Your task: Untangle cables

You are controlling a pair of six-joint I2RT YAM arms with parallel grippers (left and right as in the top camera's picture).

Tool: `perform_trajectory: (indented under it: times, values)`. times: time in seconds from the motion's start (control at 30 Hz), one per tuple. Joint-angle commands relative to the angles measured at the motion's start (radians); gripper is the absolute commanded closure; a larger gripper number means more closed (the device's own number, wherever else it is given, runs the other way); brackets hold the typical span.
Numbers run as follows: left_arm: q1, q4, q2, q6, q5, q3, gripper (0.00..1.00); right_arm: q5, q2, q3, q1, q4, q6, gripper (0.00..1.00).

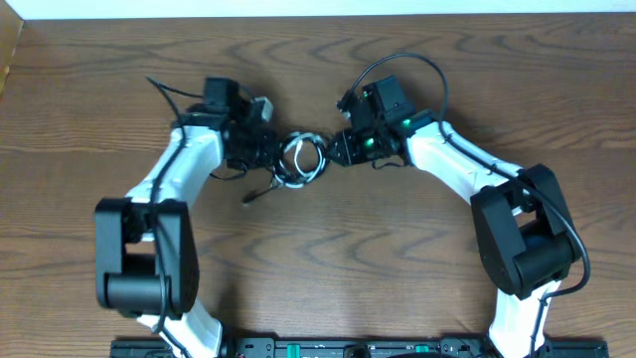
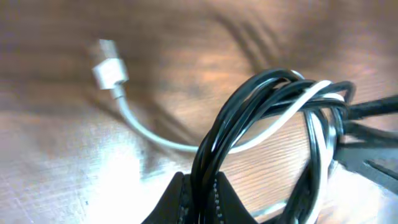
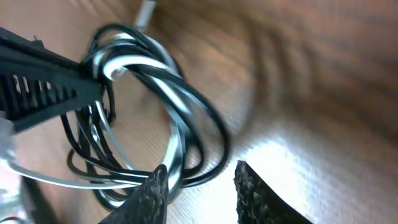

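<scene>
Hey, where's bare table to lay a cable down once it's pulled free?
Bare brown wooden table lies near-side, between the left arm and right arm, and along the far edge beyond them. It's crowded mid-table, where both jaws meet the tangled black and white cables.

Colour rundown: black cable [image 2: 208,149], white cable [image 2: 146,130], brown wood-grain desk [image 1: 328,288], and my left claw [image 2: 202,196] and right claw [image 3: 200,186] are both black.

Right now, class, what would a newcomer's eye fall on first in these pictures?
The tangled black and white cables, looped in a coil at the middle of the wooden table. The left gripper is clamped on the coil, the right gripper stands open beside it, and a white plug hangs above the wood.
</scene>
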State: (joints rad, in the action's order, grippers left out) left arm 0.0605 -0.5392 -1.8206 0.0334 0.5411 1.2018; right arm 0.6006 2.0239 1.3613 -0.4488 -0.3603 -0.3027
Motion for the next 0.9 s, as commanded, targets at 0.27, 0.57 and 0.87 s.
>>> perform_trajectory:
  times: [0.27,0.57,0.87]
  values:
    - [-0.092,0.003,0.031,-0.261,0.44,0.011,0.92,0.349,-0.032,0.017,0.124,0.128,-0.067,0.67]
    - [-0.092,0.0,0.031,-0.266,0.446,0.011,0.93,0.535,-0.032,0.017,0.14,0.212,-0.09,0.68]
    - [-0.092,0.0,0.031,-0.266,0.446,0.011,0.93,0.532,-0.032,0.017,0.127,0.214,-0.09,0.7]
